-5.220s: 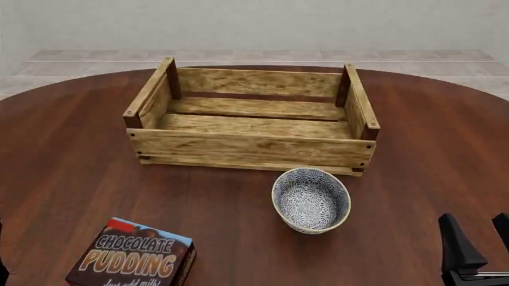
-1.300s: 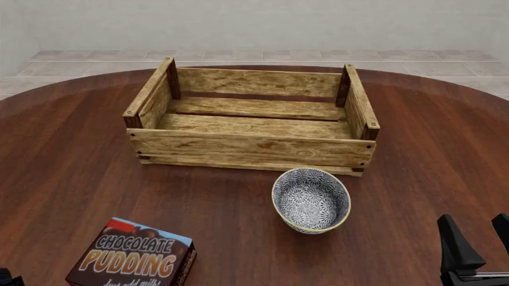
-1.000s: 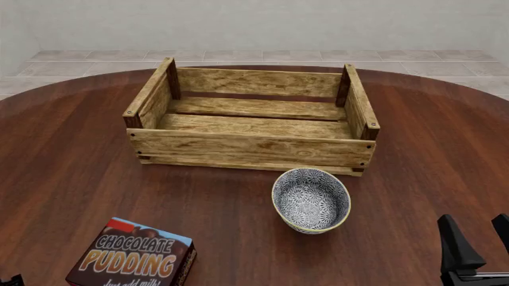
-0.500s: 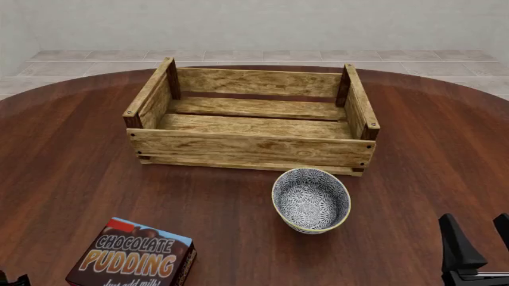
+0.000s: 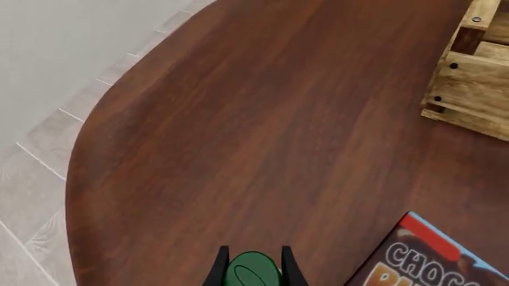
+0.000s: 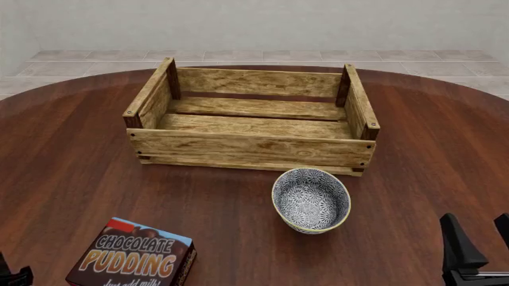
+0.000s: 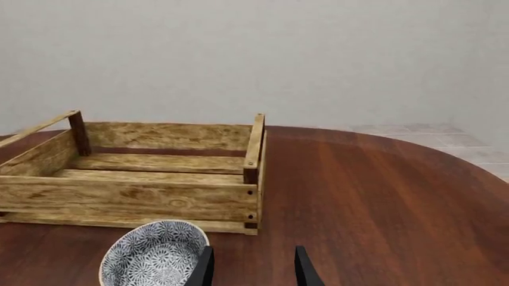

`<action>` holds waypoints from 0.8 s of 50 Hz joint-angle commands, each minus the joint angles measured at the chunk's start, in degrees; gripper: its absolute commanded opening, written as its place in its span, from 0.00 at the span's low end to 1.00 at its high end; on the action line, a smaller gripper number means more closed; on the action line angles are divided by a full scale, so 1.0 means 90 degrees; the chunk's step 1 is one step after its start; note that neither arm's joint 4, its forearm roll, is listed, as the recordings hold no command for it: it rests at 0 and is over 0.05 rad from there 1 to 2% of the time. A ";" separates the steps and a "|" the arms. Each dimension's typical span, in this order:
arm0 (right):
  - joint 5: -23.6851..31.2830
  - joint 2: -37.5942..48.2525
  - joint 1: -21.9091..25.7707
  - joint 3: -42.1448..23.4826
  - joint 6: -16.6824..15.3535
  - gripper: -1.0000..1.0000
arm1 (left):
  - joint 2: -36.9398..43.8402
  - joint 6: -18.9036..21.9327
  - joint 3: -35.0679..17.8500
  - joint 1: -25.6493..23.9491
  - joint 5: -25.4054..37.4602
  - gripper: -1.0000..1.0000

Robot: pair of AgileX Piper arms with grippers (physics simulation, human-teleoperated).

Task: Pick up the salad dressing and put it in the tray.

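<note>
The left gripper (image 5: 252, 271) is clenched on the salad dressing (image 5: 253, 269): in the left wrist view its 2 dark fingertips (image 5: 216, 269) press against either side of the bottle's dark green cap, which is all of the bottle that shows there. The front view shows only a dark sliver of this gripper (image 6: 11, 276) at the table's near left corner and nothing of the bottle, so the grasp can be read from the wrist camera alone. That camera also shows the chocolate pudding box (image 5: 433, 255) just beside the gripper, and further off, 1 corner of the tray (image 5: 469, 71) with its darker post.

The right gripper (image 7: 250, 268) is released, its 2 black fingers (image 7: 204, 267) standing apart with bare table (image 7: 374, 196) between them. In the front view it sits at the near right corner of the table (image 6: 71, 173), where only the finger tops (image 6: 459, 250) enter the picture.

The blue-and-white bowl (image 6: 311, 199) stands just in front of the tray's near right corner; the right wrist view shows the bowl (image 7: 155, 253) close beside the right gripper's fingers. The tray (image 6: 250, 148) lies across the far middle of the table, holding nothing. The pudding box (image 6: 132, 253) lies near the near left edge, well apart from the tray.
</note>
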 commanded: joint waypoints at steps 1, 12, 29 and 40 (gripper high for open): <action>-0.0005 0.0000 -0.0015 0.0004 0.0015 1.00 | -0.0078 0.0150 -0.0171 -0.0150 0.0031 0.00; 0.0013 0.0000 -0.0033 -0.0011 0.0007 1.00 | -0.0392 0.0267 -0.0497 -0.0386 0.0379 0.00; -0.0001 0.0000 -0.0048 0.0006 -0.0006 1.00 | -0.0468 0.0324 -0.1014 -0.0801 0.0572 0.00; -0.0003 0.0000 -0.0075 0.0016 0.0013 1.00 | -0.0207 0.0312 -0.1139 -0.1106 0.0417 0.00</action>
